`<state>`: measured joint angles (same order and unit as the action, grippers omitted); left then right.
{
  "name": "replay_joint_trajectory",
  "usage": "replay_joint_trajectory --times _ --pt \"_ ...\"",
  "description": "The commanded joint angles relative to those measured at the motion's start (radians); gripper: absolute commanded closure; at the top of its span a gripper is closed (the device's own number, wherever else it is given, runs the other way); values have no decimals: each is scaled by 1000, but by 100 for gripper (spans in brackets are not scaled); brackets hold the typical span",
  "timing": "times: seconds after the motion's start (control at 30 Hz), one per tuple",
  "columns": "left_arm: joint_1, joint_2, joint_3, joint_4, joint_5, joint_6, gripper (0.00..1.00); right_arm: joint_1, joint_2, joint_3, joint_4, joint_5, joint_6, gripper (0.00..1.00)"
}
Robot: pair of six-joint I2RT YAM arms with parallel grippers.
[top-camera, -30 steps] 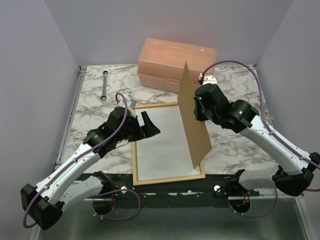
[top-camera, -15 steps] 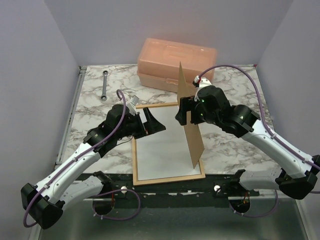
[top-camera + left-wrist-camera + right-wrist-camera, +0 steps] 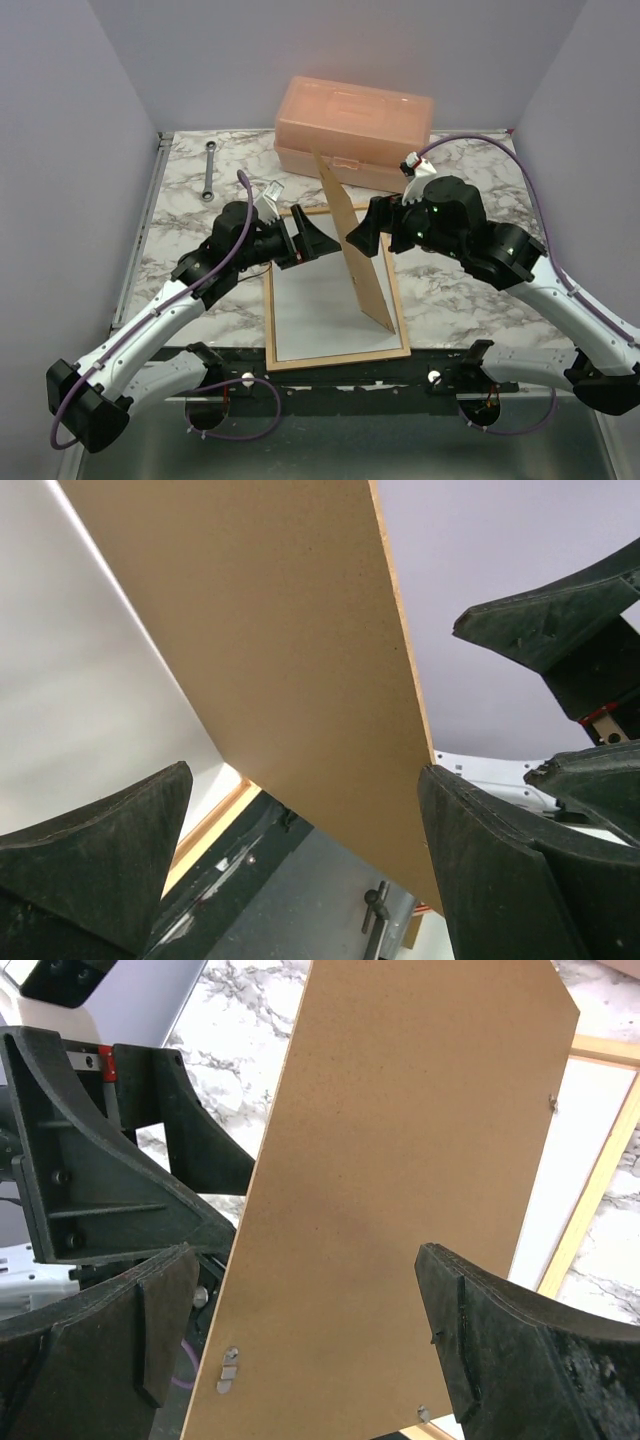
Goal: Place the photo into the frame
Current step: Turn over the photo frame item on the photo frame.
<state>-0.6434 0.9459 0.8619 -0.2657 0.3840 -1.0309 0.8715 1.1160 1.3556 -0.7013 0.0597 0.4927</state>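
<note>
Photo [image 3: 318, 305] lies white side up inside frame [image 3: 338, 357] on tabletop [image 3: 180, 225] | backing board [image 3: 352, 250] stands tilted over it, not yet laid flat | left gripper [image 3: 308, 240] and right gripper [image 3: 362, 232] both wide open, gripping nothing

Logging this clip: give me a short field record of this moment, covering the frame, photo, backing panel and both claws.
frame: flat on the marble table, near its front edge
photo: white side up, inside the frame
backing panel: standing on edge over the frame's right half, leaning left, not yet laid down
left claw: open, facing the panel's left face
right claw: open, at the panel's right face; contact unclear
other items: peach box at the back, wrench back left
</note>
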Motion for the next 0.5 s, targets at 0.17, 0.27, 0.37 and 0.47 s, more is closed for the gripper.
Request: replay_joint_trajectory --times 0.17,0.27,0.37,0.47 --pt "3 15 -9 130 78 -56 2 7 -22 -39 -12 99 31 0" --pt "3 -21 -11 125 62 -54 1 8 -23 -47 -13 109 37 0" --pt "4 -49 -9 107 45 -53 1 8 -21 -52 -17 127 43 0" --pt "4 -54 -27 115 36 -63 2 7 -22 -52 -23 155 53 0"
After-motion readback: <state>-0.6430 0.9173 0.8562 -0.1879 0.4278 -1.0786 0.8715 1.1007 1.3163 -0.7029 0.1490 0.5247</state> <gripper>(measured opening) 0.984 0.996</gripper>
